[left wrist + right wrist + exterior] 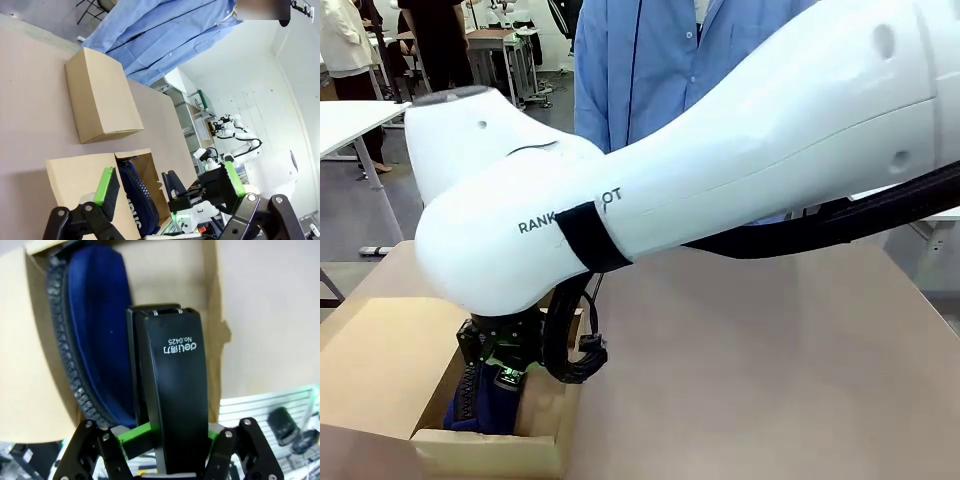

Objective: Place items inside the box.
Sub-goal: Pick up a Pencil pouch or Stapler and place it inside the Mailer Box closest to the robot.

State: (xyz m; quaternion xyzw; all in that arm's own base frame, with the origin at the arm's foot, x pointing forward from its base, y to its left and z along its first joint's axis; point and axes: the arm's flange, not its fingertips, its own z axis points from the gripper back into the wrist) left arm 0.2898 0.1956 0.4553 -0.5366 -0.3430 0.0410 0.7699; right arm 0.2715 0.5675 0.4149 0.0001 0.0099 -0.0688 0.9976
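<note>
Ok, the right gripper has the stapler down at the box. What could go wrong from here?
1. The right gripper holds the black stapler close beside the navy pouch, which stands on edge in the box. Released here, it may tip onto the pouch or jam against a wall.
2. The left gripper is open off to the side, so the arms might bump if it moves in as the right one lifts out.

Black stapler: smooth plastic-looking shell, slight sheen, white print. Navy pouch: matt cloth, coarse black zip teeth. Box: plain brown cardboard, matt. Table: tan, matt, smooth. Right arm: glossy white shell. Left tool: black matt links, green pads. Person's shirt: blue woven cloth.
</note>
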